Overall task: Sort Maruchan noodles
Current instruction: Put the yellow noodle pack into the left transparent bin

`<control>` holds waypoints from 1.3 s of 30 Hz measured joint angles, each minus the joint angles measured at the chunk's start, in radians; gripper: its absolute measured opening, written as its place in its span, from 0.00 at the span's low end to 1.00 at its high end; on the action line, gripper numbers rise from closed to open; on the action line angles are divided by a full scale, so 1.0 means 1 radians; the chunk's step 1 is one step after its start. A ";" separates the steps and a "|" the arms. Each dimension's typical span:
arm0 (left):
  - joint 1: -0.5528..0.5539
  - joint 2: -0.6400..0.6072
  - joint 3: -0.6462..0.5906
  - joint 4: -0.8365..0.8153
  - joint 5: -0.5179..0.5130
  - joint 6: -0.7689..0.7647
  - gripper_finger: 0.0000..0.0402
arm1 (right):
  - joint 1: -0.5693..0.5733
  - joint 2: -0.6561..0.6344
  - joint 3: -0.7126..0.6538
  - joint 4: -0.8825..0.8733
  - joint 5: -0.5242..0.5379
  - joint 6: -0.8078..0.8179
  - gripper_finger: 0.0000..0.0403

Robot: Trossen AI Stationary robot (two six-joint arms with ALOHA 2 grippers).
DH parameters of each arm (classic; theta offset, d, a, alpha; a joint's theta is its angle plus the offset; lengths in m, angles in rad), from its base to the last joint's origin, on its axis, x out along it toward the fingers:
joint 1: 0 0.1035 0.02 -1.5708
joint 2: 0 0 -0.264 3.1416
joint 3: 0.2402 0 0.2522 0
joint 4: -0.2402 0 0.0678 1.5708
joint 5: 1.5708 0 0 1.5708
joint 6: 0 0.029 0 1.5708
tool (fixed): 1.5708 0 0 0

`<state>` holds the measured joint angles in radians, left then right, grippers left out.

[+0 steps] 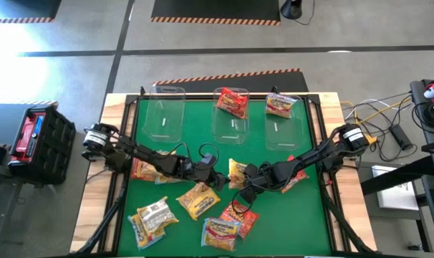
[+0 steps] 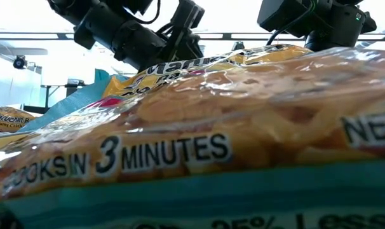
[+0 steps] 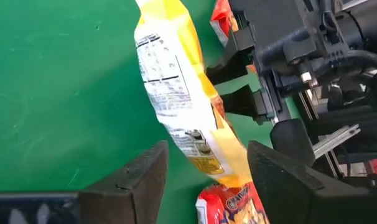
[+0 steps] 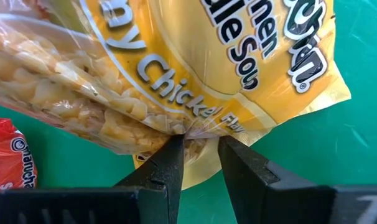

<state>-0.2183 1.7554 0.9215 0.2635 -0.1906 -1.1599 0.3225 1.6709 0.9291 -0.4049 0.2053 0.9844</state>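
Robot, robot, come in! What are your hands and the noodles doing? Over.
Right gripper shut on yellow noodle packet mid-table. Left gripper open beside it. Two bins hold packets, one bare. Loose packets near front edge.

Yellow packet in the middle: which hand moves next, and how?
Probably the left hand should move in and close: its fingers stand open on either side of the yellow packet, while the right hand is pinched on its edge and can then let go.
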 joint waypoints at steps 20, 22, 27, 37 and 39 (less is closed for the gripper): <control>0.075 0.074 0.000 0.122 0.029 0.016 0.53 | 0.000 0.001 -0.001 0.030 0.017 -0.061 0.24; 0.079 0.088 0.000 0.147 0.041 0.006 0.53 | 0.000 0.002 -0.001 0.030 0.024 -0.071 0.24; 0.079 0.117 0.001 0.176 0.060 -0.020 0.53 | 0.000 0.002 -0.001 0.042 0.036 -0.112 0.24; 0.084 0.153 0.001 0.173 0.079 -0.085 0.49 | -0.001 0.003 -0.002 0.056 0.084 -0.159 0.24; 0.086 0.153 0.001 0.173 0.079 -0.085 0.45 | 0.000 0.003 -0.002 0.057 0.084 -0.159 0.24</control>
<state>-0.1325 1.9087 0.9222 0.4363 -0.1116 -1.2446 0.3222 1.6741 0.9272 -0.3476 0.2896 0.8249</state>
